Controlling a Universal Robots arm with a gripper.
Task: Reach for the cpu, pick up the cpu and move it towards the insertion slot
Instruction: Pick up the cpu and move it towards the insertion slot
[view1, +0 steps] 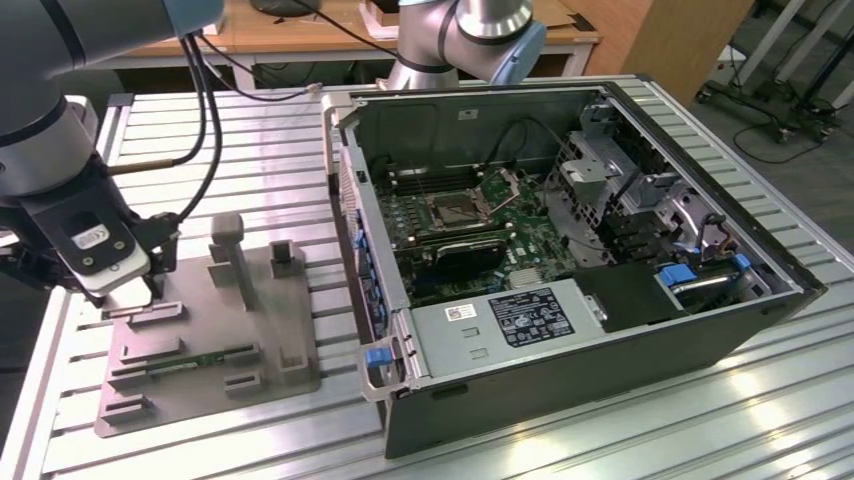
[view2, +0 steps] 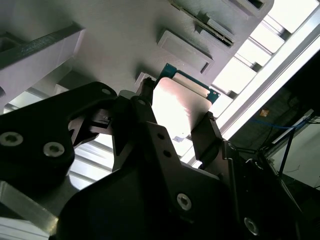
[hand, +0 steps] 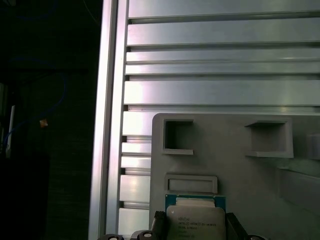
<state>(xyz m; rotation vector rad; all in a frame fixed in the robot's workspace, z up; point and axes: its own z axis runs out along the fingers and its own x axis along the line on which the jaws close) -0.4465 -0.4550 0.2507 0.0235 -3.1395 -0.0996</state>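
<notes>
Black two-finger gripper (view2: 176, 114) grasps one small flat square silvery-topped cpu (view2: 180, 105) by opposite edges, between its fingertips, over one grey plastic fixture plate (hand: 240, 175). Judged light, stiff, slick, fragile underneath: edges suit gripping. One square metal-framed insertion slot (view1: 461, 207) lies well apart from it.

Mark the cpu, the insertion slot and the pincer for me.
cpu (hand: 195, 224): first wrist view, on its silvery metal top.
insertion slot (view1: 458, 210): exterior view, on its dark centre.
pincer (view2: 178, 106): second wrist view, midway between fingertips gripping the cpu's edges.
</notes>
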